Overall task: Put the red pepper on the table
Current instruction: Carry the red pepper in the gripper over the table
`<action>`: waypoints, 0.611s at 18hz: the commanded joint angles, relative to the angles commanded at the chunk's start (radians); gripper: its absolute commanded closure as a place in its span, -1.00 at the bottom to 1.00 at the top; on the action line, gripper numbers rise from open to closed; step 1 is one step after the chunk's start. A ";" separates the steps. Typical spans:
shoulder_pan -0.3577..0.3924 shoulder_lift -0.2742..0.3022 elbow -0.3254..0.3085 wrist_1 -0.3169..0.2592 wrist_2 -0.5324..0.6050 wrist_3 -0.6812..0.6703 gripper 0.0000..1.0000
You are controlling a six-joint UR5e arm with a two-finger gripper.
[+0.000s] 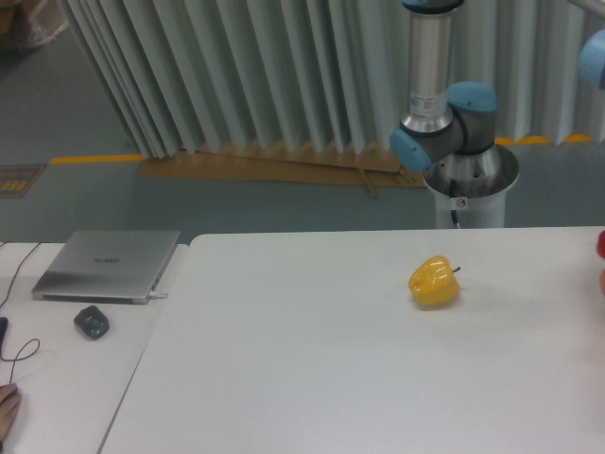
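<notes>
Red pepper [601, 243] barely visible at frame edge, right of yellow pepper [434, 281].
Gripper out of sight; table [312, 378] bears the yellow one.

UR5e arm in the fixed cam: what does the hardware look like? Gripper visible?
The arm has a silver-grey cylindrical metal link with light-blue rounded joint caps, mounted on a shiny metal pedestal base carrying a small round red-and-white sticker and a thin dark cable below it. Another blue cap shows at the top right edge. The gripper is out of frame.

Soft, even light — slightly hazy
</notes>
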 joint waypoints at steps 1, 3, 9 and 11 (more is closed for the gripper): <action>-0.018 0.000 0.000 0.002 -0.003 -0.019 0.62; -0.051 0.002 0.002 0.005 -0.008 -0.071 0.62; -0.167 -0.005 0.002 0.032 -0.008 -0.262 0.62; -0.207 -0.018 0.002 0.070 -0.003 -0.322 0.63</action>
